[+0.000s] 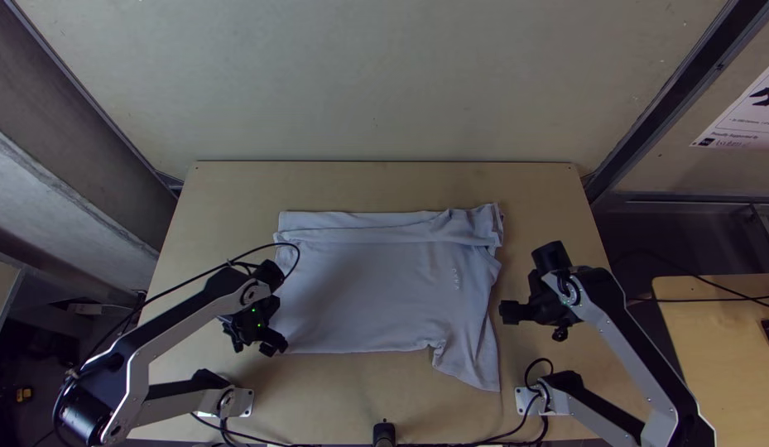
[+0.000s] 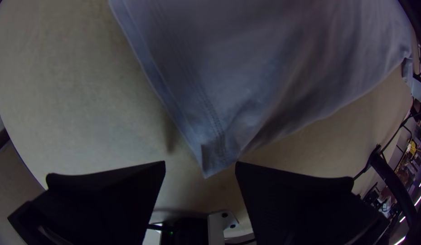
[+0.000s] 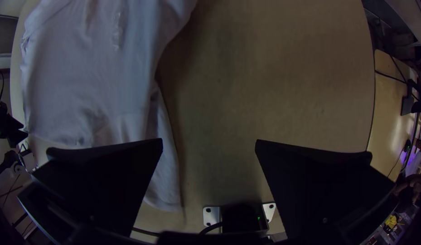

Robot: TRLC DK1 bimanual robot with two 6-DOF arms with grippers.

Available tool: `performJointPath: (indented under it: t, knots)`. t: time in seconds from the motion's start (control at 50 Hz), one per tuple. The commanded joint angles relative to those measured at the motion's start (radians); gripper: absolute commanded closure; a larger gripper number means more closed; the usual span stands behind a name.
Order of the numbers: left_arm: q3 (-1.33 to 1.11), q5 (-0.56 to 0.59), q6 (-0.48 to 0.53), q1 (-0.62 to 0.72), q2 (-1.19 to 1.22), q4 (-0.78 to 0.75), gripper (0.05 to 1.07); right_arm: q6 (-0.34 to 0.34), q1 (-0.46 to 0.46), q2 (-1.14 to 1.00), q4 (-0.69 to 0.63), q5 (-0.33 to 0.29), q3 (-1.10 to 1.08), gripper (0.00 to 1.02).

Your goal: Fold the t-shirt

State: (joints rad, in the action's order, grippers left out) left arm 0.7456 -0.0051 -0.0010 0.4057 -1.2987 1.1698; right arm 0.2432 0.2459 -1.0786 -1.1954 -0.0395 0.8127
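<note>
In the top view the pale t-shirt (image 1: 376, 290) lies mostly spread, with a strip folded over along its far edge and a sleeve sticking out toward the near right. My left gripper (image 1: 258, 346) hangs by the shirt's near left corner. In the left wrist view that corner of the shirt (image 2: 215, 159) lies just beyond the left gripper (image 2: 200, 168), whose fingers stand open around nothing. My right gripper (image 1: 507, 312) is to the right of the shirt, over bare wood. The right wrist view has the right gripper (image 3: 209, 147) open and empty, with the shirt (image 3: 83, 81) beside it.
The wooden table (image 1: 376, 182) has bare strips beyond the shirt and on both sides. Arm bases and cables line the near edge, with a small black device (image 1: 384, 434) between them. Another wooden table (image 1: 723, 348) stands off to the right.
</note>
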Motion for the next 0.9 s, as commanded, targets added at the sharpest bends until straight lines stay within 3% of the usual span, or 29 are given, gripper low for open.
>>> performJointPath:
  t: [0.0, 0.1, 0.14, 0.2, 0.22, 0.52, 0.88]
  knots:
    - [-0.022, -0.006, -0.053, 0.039, -0.071, 0.030, 0.33, 0.015, 0.021, 0.005, -0.018, -0.010, -0.047, 0.10]
    - [-0.012, 0.010, -0.077, 0.088, -0.114, 0.021, 0.38, 0.016, 0.023, 0.011, -0.018, -0.020, -0.076, 0.10]
    - [-0.006, 0.013, -0.082, 0.099, -0.122, 0.001, 0.56, 0.016, 0.023, 0.011, -0.018, -0.023, -0.084, 0.10]
    - [0.000, 0.022, -0.091, 0.104, -0.122, -0.041, 1.03, 0.016, 0.024, 0.011, -0.018, -0.028, -0.092, 0.12]
    - [0.001, 0.022, -0.093, 0.104, -0.117, -0.053, 1.05, 0.015, 0.027, 0.009, -0.016, -0.028, -0.095, 0.13]
    - [0.021, 0.030, -0.108, 0.099, -0.100, -0.079, 1.05, 0.021, 0.128, -0.055, -0.016, -0.037, -0.116, 0.14]
    - [0.086, 0.030, -0.119, 0.091, -0.063, -0.029, 1.05, 0.021, 0.153, -0.119, -0.006, -0.071, -0.106, 0.15]
